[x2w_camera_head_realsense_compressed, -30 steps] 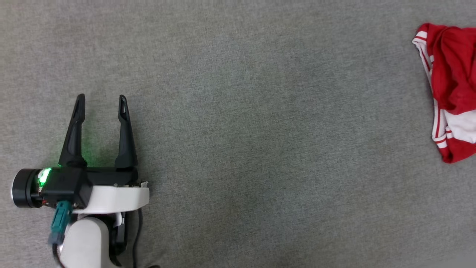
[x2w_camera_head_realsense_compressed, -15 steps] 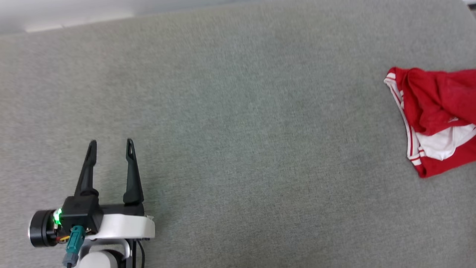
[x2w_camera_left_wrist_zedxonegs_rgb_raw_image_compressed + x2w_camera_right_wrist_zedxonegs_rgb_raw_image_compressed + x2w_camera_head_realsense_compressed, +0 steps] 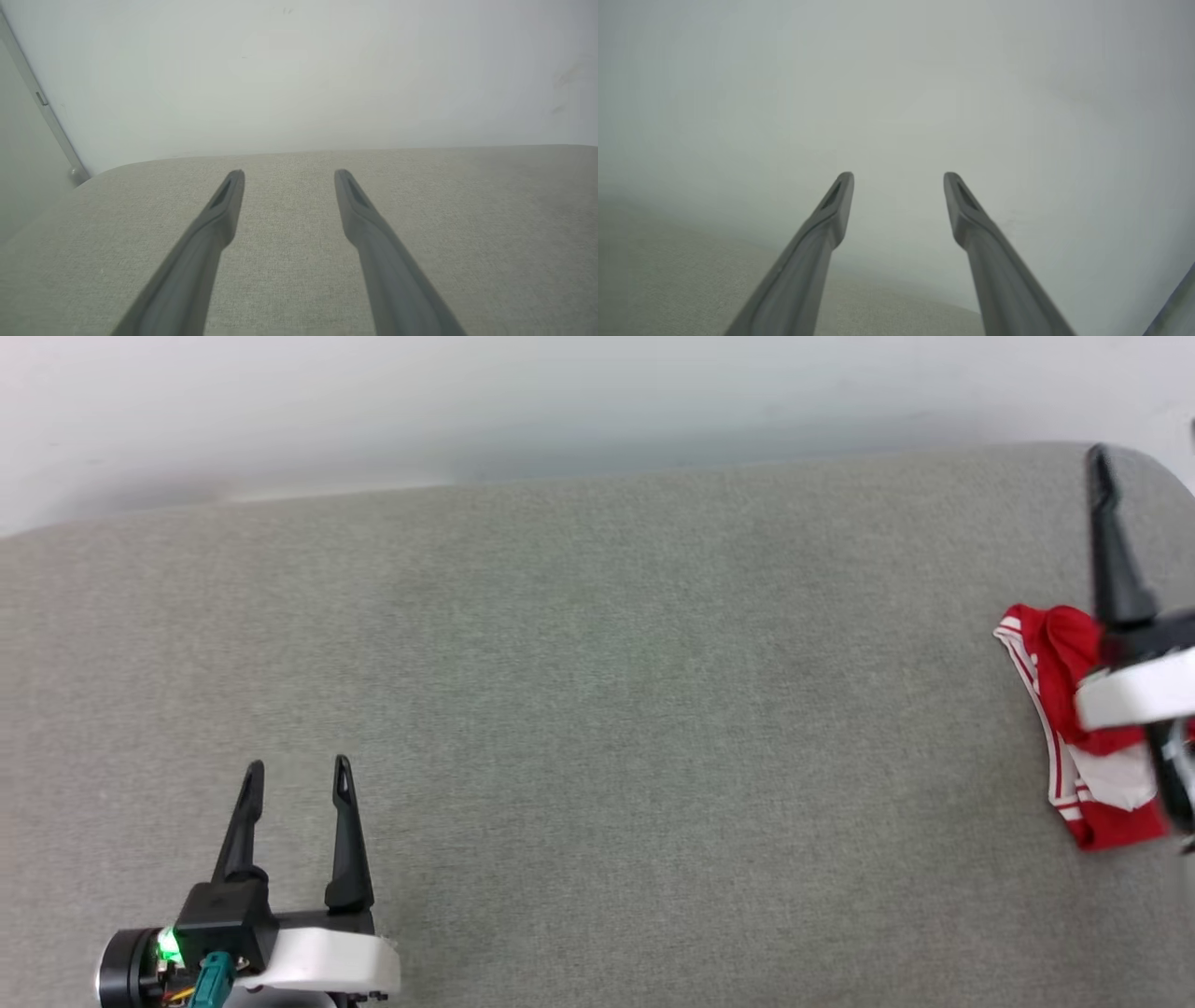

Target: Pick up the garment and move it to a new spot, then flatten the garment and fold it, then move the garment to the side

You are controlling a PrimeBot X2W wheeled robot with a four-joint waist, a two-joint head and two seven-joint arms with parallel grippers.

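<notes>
The garment [image 3: 1060, 658], red with white striped trim, lies crumpled on the grey fabric surface [image 3: 597, 709] at the far right of the head view. My right gripper [image 3: 1145, 441] hangs over it and hides part of it. One dark finger [image 3: 1106, 541] points toward the back wall. In the right wrist view the right gripper [image 3: 897, 176] stands open with nothing between its fingers. My left gripper [image 3: 299, 765] sits at the lower left, far from the garment. It is also open and empty in the left wrist view [image 3: 288, 172].
A pale wall [image 3: 560, 401] runs behind the surface's far edge. The surface's rounded back right corner [image 3: 1153, 467] lies just past the right gripper. A wide stretch of grey fabric separates the two grippers.
The head camera has tilted up, bringing the far edge and wall into view. My right gripper has come into view over the garment. The left gripper holds its open pose.
</notes>
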